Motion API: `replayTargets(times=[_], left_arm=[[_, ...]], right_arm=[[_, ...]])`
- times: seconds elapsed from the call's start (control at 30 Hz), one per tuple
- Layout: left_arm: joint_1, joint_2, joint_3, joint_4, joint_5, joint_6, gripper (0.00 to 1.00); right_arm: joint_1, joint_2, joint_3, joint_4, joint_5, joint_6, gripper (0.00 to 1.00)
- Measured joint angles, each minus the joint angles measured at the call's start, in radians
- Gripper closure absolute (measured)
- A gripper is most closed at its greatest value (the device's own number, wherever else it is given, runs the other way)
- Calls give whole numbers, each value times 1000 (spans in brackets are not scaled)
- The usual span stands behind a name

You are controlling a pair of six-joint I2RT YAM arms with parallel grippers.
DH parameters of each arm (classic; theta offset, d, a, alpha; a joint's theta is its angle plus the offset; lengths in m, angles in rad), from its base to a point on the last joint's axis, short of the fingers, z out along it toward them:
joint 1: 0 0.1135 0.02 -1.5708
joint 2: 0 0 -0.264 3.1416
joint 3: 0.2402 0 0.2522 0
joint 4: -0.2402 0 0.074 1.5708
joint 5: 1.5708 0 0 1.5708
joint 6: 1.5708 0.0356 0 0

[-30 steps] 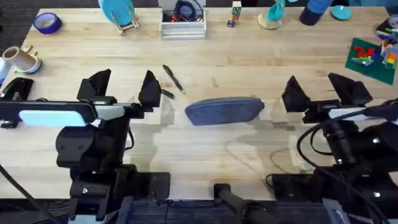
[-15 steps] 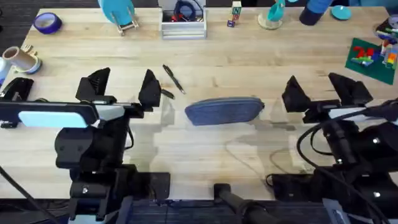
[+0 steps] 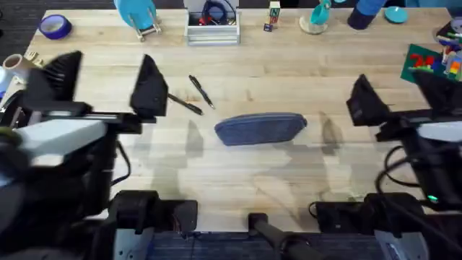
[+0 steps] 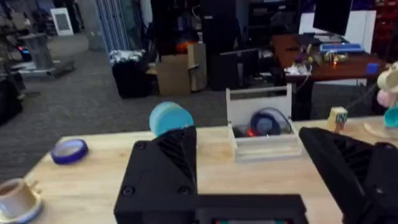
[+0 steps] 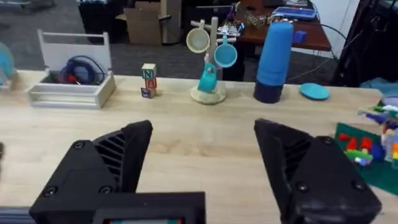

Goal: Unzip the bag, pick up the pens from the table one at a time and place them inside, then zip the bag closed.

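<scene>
**Bag zipped and pens on the tabletop, both hands spread wide**

The bag was seen lying flat near the middle of the tabletop, its zipper appearing closed. 2 pens were found just beyond the bag's left end, close together, neither touching the bag. The left hand was held above the tabletop to the left of the pens, its fingers spread wide and nothing held; its right finger was seen right beside the nearer pen. The right hand was held well to the right of the bag, likewise wide and empty.
</scene>
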Motion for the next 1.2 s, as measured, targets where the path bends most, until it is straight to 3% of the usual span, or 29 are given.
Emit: replayTargets(times=[0.43, 0.8, 1.2], left_arm=[[0, 280, 456, -244, -20, 8, 7], [0, 554, 827, -518, -20, 8, 7], [0, 727, 1036, -753, -20, 8, 7]], right_arm=[[0, 52, 349, -274, 0, 0, 5], [0, 327, 682, -496, 0, -6, 5], [0, 658, 1025, -838, 0, -96, 5]])
